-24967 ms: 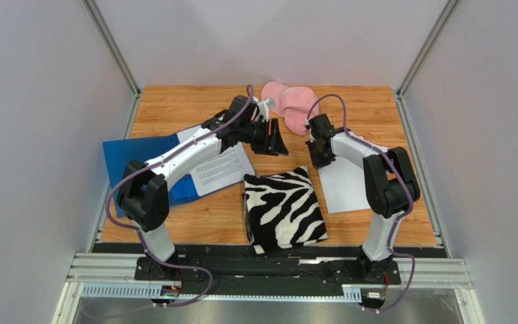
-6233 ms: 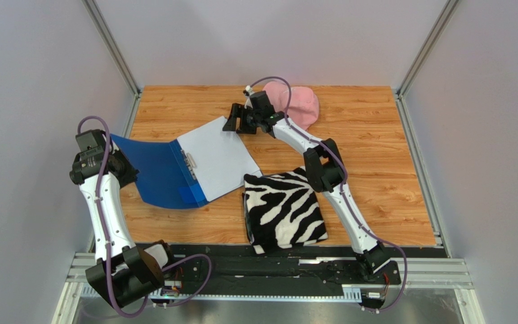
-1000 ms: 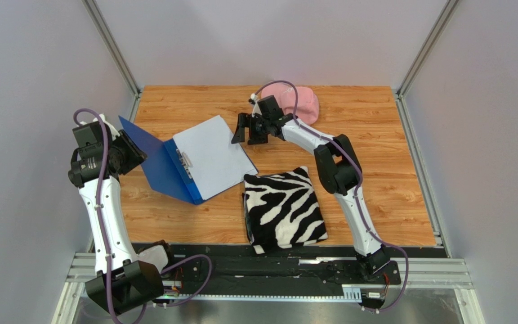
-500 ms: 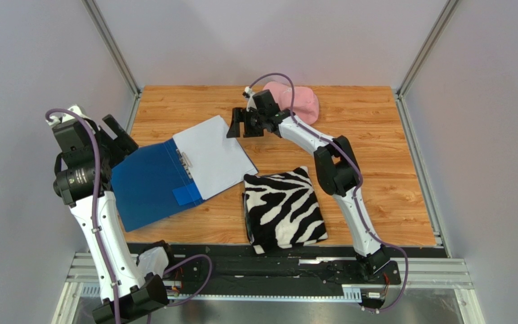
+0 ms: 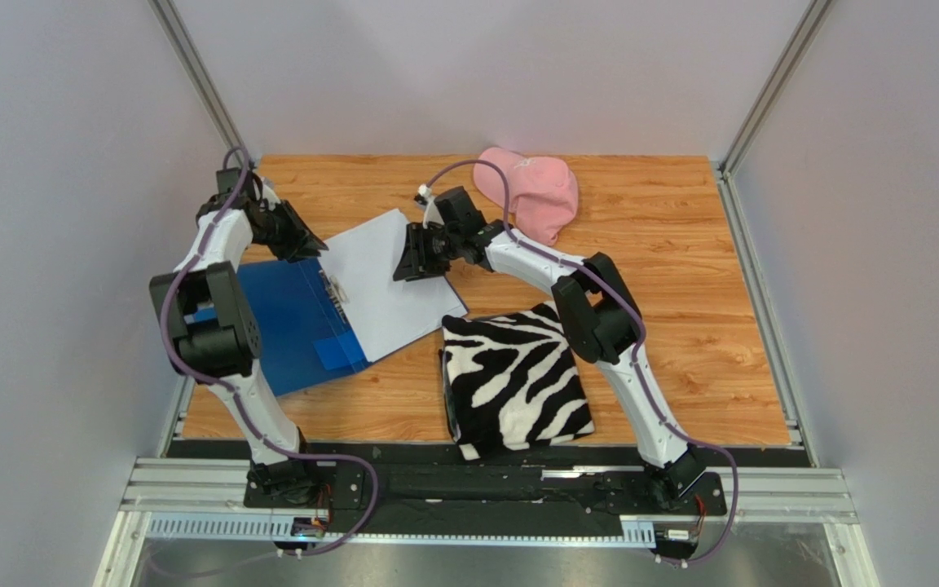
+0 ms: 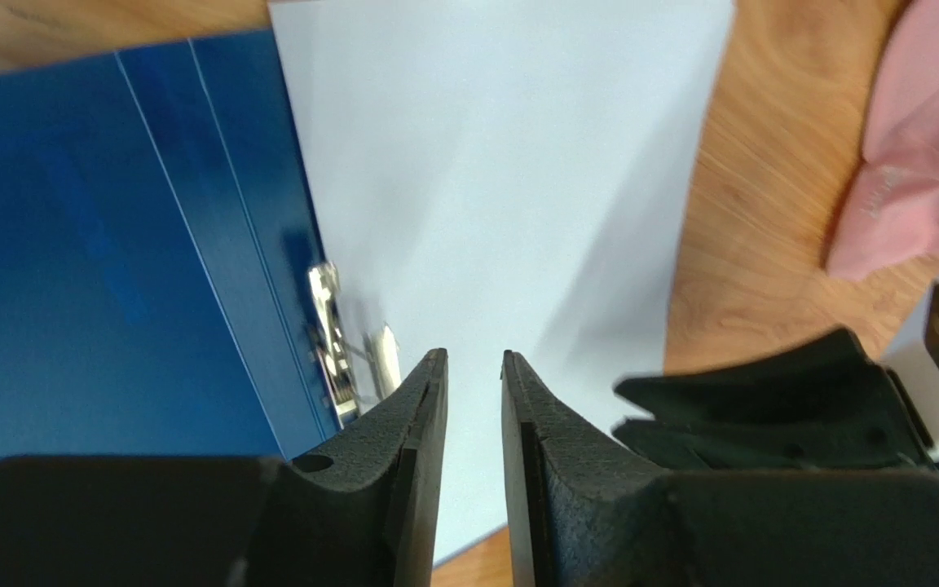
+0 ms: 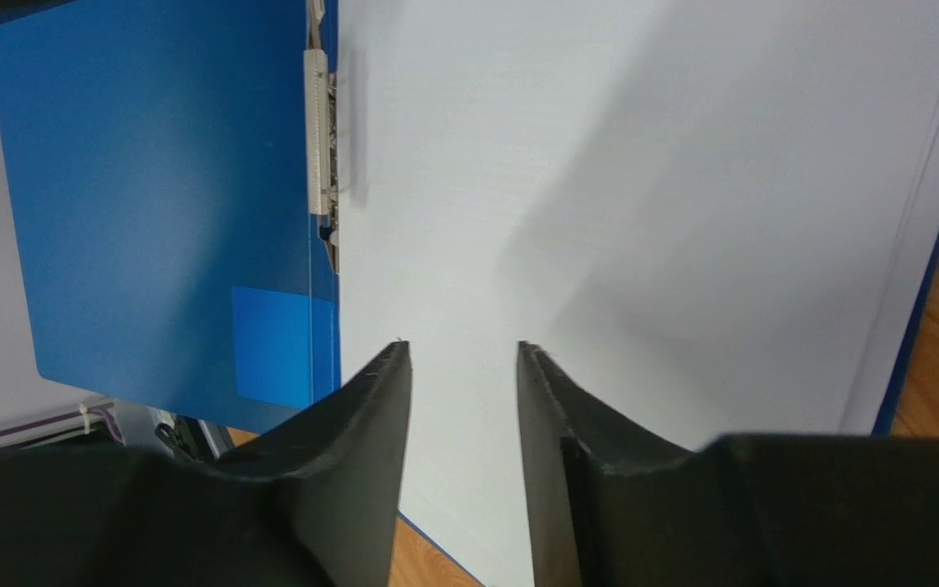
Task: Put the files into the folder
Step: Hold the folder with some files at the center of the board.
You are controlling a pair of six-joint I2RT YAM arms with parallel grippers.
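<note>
The blue folder [image 5: 269, 321] lies open and flat at the table's left. The white files [image 5: 391, 284] lie stacked on its right half, beside the metal clip [image 5: 337, 294]. My left gripper [image 5: 299, 239] hovers over the folder's far edge near the files' far left corner, its jaws a narrow gap apart and empty. My right gripper [image 5: 416, 262] hovers over the files' right side, open and empty. The left wrist view shows the files [image 6: 499, 171], folder [image 6: 95, 281], clip [image 6: 342, 355] and left gripper [image 6: 472, 356]. The right wrist view shows the files [image 7: 634, 184], folder [image 7: 144, 184], clip [image 7: 320, 122] and right gripper [image 7: 462, 347].
A zebra-striped folded cloth [image 5: 514, 377] lies just right of the folder's near corner. A pink cap [image 5: 531, 191] sits at the back centre, also in the left wrist view [image 6: 915, 159]. Metal frame posts stand at the back corners.
The folder's left cover, raised a second ago, now lies flat. My left gripper has let it go and swung from the left edge to the folder's far edge. My right gripper moved slightly over the files.
</note>
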